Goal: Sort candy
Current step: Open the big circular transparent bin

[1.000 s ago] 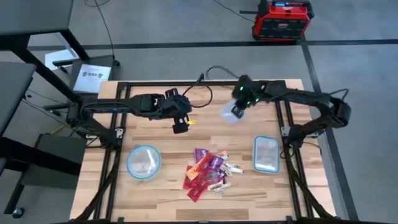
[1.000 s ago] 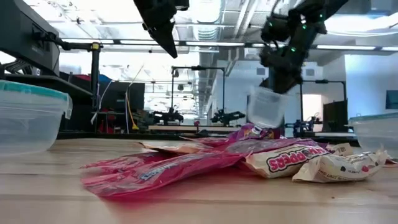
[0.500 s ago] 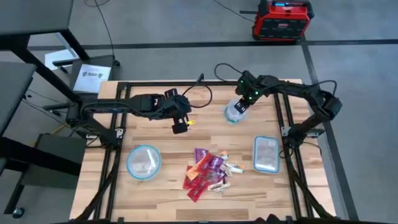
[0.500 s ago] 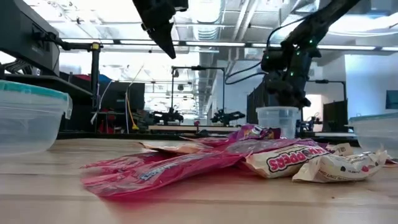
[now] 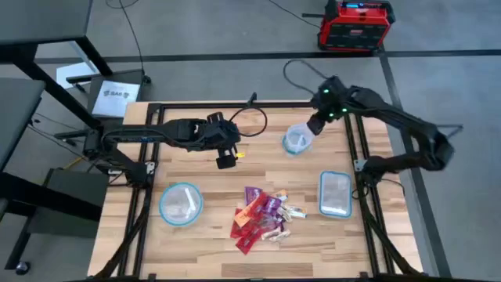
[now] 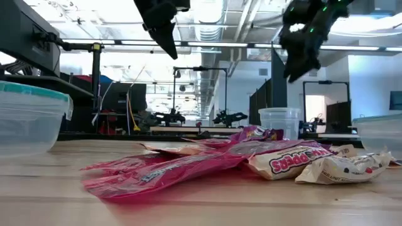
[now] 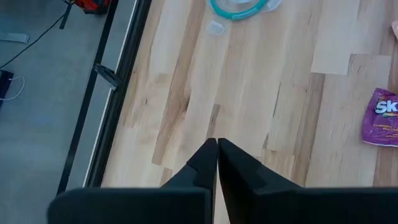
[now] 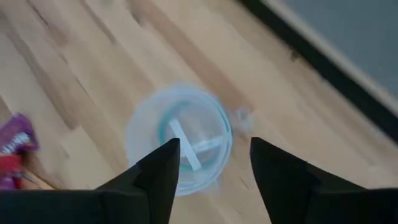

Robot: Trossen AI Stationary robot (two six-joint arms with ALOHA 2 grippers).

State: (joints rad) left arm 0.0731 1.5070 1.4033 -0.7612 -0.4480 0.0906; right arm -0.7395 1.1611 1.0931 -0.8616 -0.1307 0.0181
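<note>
**Candy pile unsorted; both grippers empty, away from it**

The candy lies in one loose heap on the table, between the round bowl w/ bluish rim and the clear rectangular tub. Red, purple, orange and whitish wrappers overlap; low view shows a long pink-red pack at the front and white packs beside it. The pile's long axis runs roughly from the table's near edge toward the arms' side, tilted a little.

A second, smaller clear cup stands upright on the far side of the pile, well apart from it.

Right gripper hangs just beside and above that cup, fingers spread wide, nothing in them; its wrist view looks straight down into the cup between the two fingers. Left gripper hovers above bare wood on the far side of the pile, toward the round bowl's side; fingers closed tip to tip, holding nothing.

Key relation: the pile lies toward the near edge from both grippers, about midway between them. Left looks slightly nearer to the pile's purple end, but must open first; right is already open, so either arm seems a fair pick for the first sweet. Judging by the heap, sorting has barely begun.
</note>
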